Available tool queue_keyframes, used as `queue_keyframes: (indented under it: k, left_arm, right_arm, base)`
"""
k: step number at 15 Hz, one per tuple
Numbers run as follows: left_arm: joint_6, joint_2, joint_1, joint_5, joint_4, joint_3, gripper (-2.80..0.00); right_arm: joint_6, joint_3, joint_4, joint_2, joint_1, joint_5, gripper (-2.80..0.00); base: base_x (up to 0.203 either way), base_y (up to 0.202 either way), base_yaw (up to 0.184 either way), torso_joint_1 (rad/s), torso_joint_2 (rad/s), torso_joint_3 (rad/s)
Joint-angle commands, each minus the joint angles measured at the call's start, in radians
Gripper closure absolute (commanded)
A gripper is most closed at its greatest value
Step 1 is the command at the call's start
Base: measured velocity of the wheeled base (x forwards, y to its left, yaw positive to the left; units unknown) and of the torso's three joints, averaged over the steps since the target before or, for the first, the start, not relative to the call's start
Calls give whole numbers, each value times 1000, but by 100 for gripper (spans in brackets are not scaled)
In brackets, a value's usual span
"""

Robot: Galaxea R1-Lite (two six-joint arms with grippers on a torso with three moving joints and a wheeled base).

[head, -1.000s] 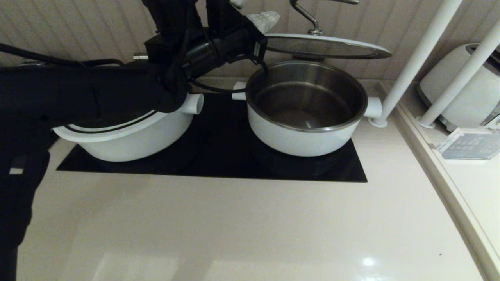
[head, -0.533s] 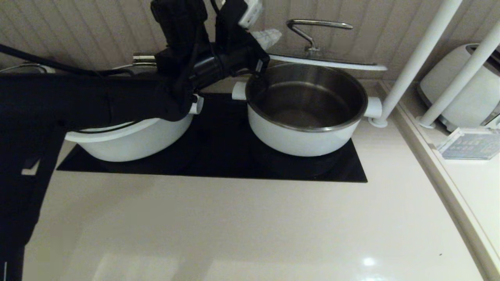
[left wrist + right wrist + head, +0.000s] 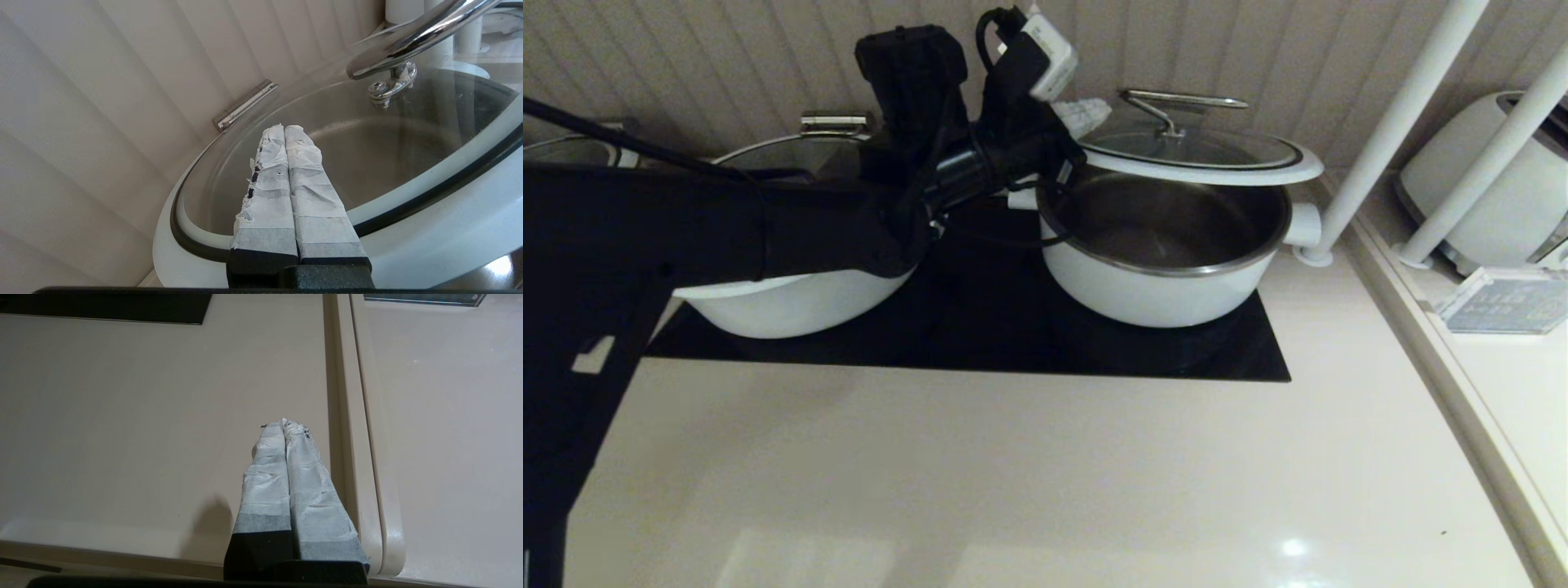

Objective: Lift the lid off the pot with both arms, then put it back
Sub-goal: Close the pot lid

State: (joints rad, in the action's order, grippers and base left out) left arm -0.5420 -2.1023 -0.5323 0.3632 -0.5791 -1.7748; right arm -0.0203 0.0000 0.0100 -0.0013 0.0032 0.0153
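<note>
Beige counter (image 3: 1013, 465), black cooktop (image 3: 980, 327): we see the lid (image 3: 1205, 159) tilted on the pot's (image 3: 1160, 286) back rim. Left gripper (image 3: 284, 130) is clenched empty over the glass; right gripper (image 3: 284, 422) hangs clenched above the counter.

Second white pot (image 3: 792, 306), black cooktop (image 3: 980, 327), toaster (image 3: 1494, 184).

The lid (image 3: 1201, 155) has dropped from above the pot (image 3: 1168, 237) onto its twelve-o'clock rim, tilted; the left gripper (image 3: 1086, 114) has lowered alongside.
</note>
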Motion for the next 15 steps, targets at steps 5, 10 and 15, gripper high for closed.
queue_keyframes:
  k: [5, 10, 15]
  left_arm:
    - [-7, -10, 0, 2, -68, 101, 0]
    - [-10, -12, 2, 0, -85, 162, 0]
    - [-12, -27, 22, 0, -186, 250, 0]
  right_arm:
    - [0, 0, 1, 1, 1, 0, 0]
    - [0, 0, -1, 1, 0, 1, 0]
    - [0, 0, 0, 1, 1, 0, 0]
  base:
    - [0, 0, 0, 0, 0, 0]
    - [0, 0, 0, 0, 0, 0]
    - [0, 0, 0, 0, 0, 0]
